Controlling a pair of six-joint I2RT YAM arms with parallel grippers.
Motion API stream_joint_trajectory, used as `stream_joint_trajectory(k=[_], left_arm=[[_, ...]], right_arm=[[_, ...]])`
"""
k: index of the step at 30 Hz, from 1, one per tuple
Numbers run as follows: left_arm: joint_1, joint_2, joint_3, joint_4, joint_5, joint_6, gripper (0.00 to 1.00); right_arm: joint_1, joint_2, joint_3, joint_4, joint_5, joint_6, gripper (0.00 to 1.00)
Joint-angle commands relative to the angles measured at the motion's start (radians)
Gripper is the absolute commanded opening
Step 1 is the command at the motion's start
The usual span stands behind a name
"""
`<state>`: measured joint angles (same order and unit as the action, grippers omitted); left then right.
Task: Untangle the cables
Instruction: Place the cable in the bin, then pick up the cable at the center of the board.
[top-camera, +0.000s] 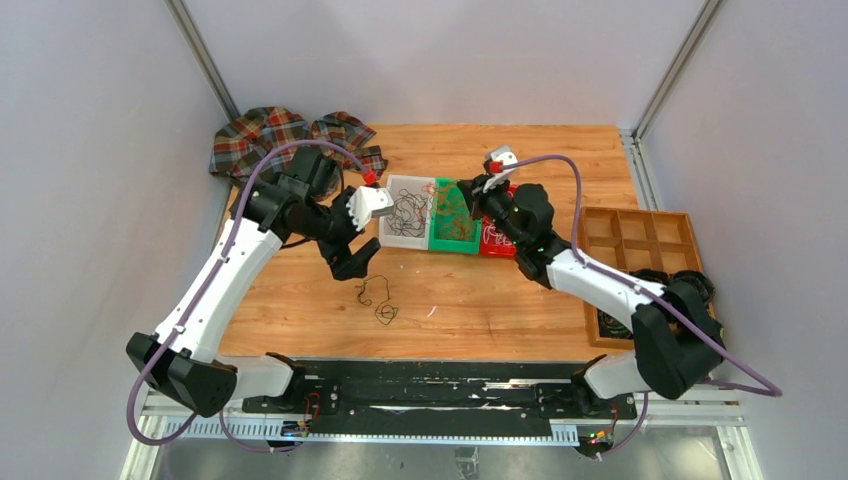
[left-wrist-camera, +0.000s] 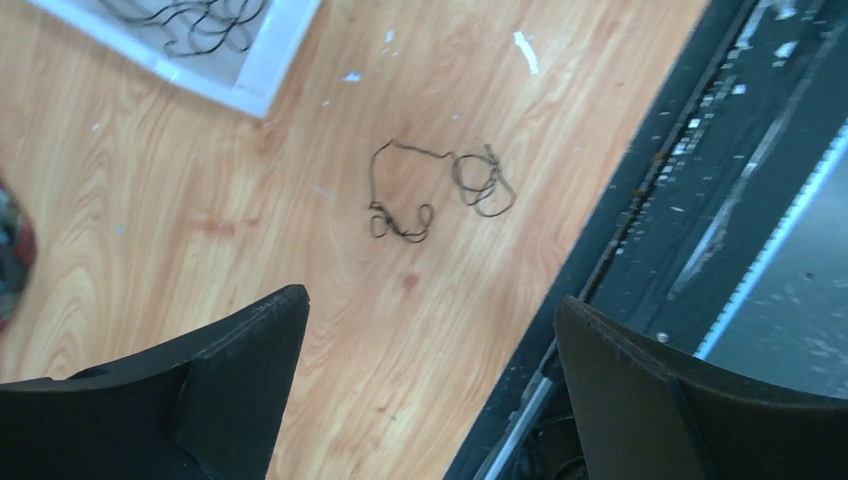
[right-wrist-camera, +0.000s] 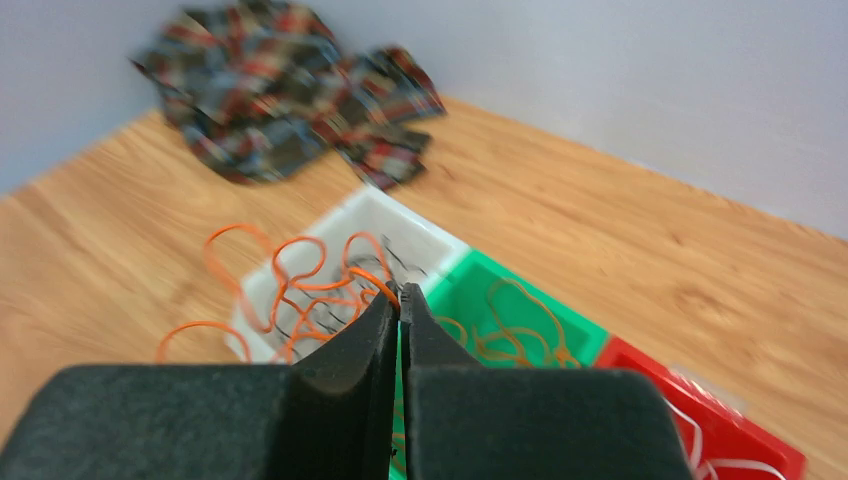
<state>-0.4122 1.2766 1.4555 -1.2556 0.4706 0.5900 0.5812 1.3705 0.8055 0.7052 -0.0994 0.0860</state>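
Two grippers over light wooden table (left-wrist-camera: 150, 200).
The left gripper (left-wrist-camera: 430, 302) gapes above thin black looped cable (left-wrist-camera: 430, 190); right gripper (right-wrist-camera: 398, 296) pinches thin orange cable (right-wrist-camera: 300, 268).

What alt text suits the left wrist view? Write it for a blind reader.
A thin black cable lies in loose loops on the wooden table, beyond the left gripper, which is wide open and empty. A white tray holding tangled black cables shows at top left, and a black rail runs along the right.
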Motion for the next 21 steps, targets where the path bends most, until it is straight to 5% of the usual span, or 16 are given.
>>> stream_joint_trajectory(k=[1,11,14,16,21], left_arm=[[-0.005,-0.035,-0.032,0.094,-0.159,-0.036,0.98],[-0.004,-0.067,-0.166,0.151,-0.137,0.038,0.98],[-0.004,-0.048,-0.222,0.182,-0.124,0.058,0.98],[-0.004,-0.034,-0.265,0.216,-0.111,0.064,0.98],[-0.003,0.045,-0.335,0.285,-0.095,0.100,0.99]], right_arm=[[-0.012,0.085,0.041,-0.108,0.175,-0.174,0.00],[-0.009,0.259,0.155,-0.197,0.290,-0.283,0.01],[0.008,0.288,0.217,-0.278,0.334,-0.299,0.29],[0.020,0.278,0.221,-0.272,0.348,-0.312,0.40],[0.022,0.251,0.295,-0.350,0.373,-0.299,0.47]])
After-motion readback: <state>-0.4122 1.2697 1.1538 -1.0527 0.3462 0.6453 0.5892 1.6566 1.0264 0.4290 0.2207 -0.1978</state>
